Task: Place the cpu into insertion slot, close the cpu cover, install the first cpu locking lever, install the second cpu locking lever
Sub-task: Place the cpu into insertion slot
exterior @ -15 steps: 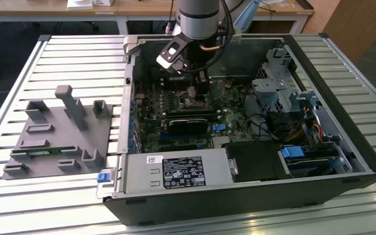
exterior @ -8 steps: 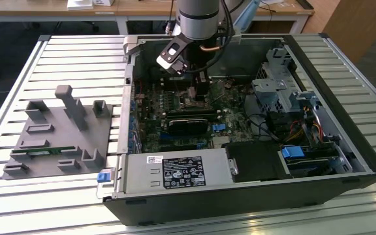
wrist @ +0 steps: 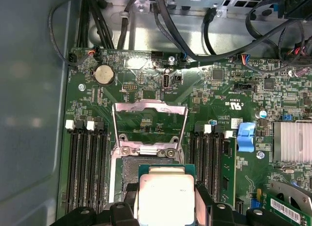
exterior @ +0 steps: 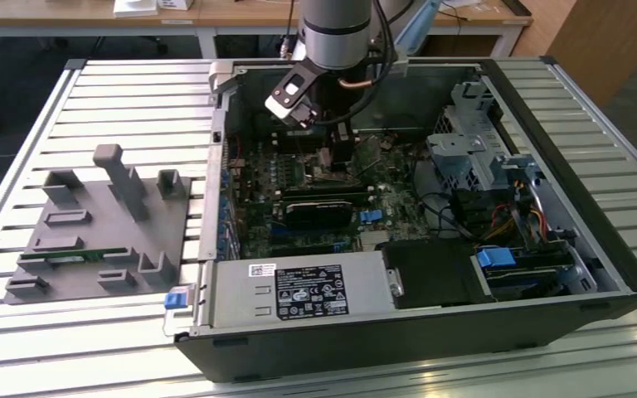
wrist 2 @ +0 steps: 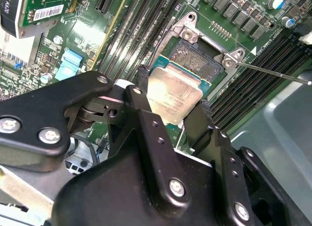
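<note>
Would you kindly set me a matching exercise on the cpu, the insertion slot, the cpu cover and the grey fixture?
1 the cpu
2 the insertion slot
3 the cpu cover
4 the grey fixture

A swung open
B outside the case, at the exterior view's left
C clamped in the gripper
D uncovered, dark centre showing

Pairs: 1-C, 2-D, 3-A, 4-B

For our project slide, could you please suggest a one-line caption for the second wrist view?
The gripper holds the cpu between its fingers, close to the open insertion slot.
</note>
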{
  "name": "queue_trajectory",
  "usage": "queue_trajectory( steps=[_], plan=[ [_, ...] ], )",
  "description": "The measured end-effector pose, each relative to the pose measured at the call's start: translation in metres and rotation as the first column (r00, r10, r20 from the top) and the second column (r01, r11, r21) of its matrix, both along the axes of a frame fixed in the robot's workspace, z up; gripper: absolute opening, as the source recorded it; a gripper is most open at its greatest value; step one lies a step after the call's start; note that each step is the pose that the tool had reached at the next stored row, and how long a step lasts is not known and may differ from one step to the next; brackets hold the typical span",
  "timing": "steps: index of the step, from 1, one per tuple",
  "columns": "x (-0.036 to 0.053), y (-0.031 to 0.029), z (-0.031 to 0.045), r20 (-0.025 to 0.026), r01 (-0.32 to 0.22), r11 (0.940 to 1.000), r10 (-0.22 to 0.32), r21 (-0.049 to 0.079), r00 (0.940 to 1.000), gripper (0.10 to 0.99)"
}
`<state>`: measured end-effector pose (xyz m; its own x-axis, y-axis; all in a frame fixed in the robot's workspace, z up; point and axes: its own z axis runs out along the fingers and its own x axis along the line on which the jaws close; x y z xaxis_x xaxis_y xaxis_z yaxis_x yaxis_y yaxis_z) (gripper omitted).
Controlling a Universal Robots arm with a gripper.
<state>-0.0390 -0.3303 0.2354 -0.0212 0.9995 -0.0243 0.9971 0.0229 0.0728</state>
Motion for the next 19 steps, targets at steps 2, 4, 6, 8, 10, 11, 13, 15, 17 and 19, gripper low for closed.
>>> queue_trajectory(
  steps=[2,4,6,8,10,11,13,15,17,19],
  plan=[
    [0.0,0.0002,-0.0006,0.0,0.0,1.0,0.0,0.0,1.0,0.541],
    [-0.0001,0.0003,-0.0011,0.0,0.0,1.0,0.0,0.0,1.0,0.541],
    [-0.0002,0.0004,-0.0016,0.0,0.0,1.0,0.0,0.0,1.0,0.541],
    [-0.0002,0.0005,-0.0018,-0.0001,0.0,1.0,0.0,0.0,1.0,0.541],
    [-0.0003,0.0005,-0.002,0.0,0.0,1.0,0.0,0.0,1.0,0.541],
    [-0.0004,0.0006,-0.002,0.0,0.0,1.0,0.0,0.0,1.0,0.541],
    [-0.0017,0.002,-0.005,0.0,0.0,1.0,0.0,0.0,1.0,0.541],
    [-0.0017,0.002,-0.0056,0.0,0.0,1.0,0.0,0.0,1.0,0.541],
    [-0.0017,0.002,-0.0071,0.0,0.0,1.0,0.0,0.0,1.0,0.541],
    [-0.0017,0.002,-0.0073,0.0,0.0,1.0,0.0,0.0,1.0,0.541]
  ],
)
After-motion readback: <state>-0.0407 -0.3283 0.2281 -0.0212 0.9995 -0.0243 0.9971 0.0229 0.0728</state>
